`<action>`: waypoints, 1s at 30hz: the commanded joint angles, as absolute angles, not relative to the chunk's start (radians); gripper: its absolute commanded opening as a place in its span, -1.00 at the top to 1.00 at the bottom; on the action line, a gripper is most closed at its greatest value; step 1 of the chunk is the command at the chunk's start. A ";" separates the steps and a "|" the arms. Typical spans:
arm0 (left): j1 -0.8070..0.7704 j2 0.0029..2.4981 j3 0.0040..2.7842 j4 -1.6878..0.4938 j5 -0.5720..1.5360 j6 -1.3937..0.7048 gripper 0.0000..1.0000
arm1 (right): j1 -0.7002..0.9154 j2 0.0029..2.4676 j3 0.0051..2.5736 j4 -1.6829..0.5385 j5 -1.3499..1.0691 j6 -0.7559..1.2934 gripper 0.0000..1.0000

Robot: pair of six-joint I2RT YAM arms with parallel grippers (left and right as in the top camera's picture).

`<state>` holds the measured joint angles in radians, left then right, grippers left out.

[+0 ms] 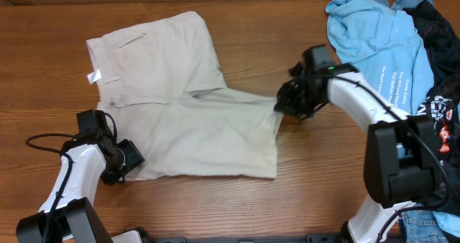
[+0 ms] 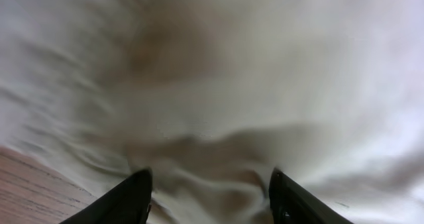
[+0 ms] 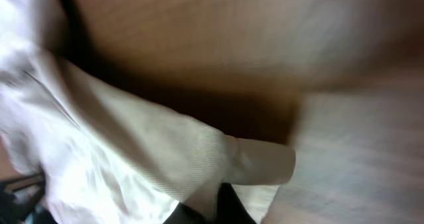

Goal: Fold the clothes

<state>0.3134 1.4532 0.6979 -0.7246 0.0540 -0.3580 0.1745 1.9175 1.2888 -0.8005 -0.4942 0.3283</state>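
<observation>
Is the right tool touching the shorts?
Touching. The right wrist view shows the right tool shut on the shorts, pinching their hem.

Shorts (image 1: 180, 106) lie on table (image 1: 237, 207), T-shirt (image 1: 374, 42) at right

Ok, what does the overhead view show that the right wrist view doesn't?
Overhead only: the whole shorts spread flat, the left tool at their lower-left corner, the blue T-shirt and black garment piled far right. Right wrist only: a close look at the hem pinched by the right tool. Both: beige shorts on the wooden table.
</observation>
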 commanded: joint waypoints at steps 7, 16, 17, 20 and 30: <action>0.304 1.451 0.684 -0.722 0.018 -0.336 -0.22 | 0.091 1.875 1.326 -0.805 -0.275 0.284 0.76; 0.304 1.451 0.684 -0.721 0.018 -0.336 -0.22 | 0.091 1.875 1.326 -0.897 -0.189 0.288 -0.14; 0.304 1.451 0.684 -0.721 0.018 -0.336 -0.22 | 0.091 1.874 1.327 -0.903 -0.196 0.287 -0.13; 0.304 1.451 0.684 -0.720 0.018 -0.336 -0.22 | 0.091 1.873 1.335 -0.927 -0.233 0.266 -0.12; 0.304 1.451 0.684 -0.699 0.018 -0.336 -0.29 | 0.096 1.840 1.522 -0.938 -0.343 0.117 -0.23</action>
<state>0.3069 1.4532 0.6933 -0.7063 0.0467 -0.3576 0.0933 1.9022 1.4357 -0.9531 -0.2787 0.2028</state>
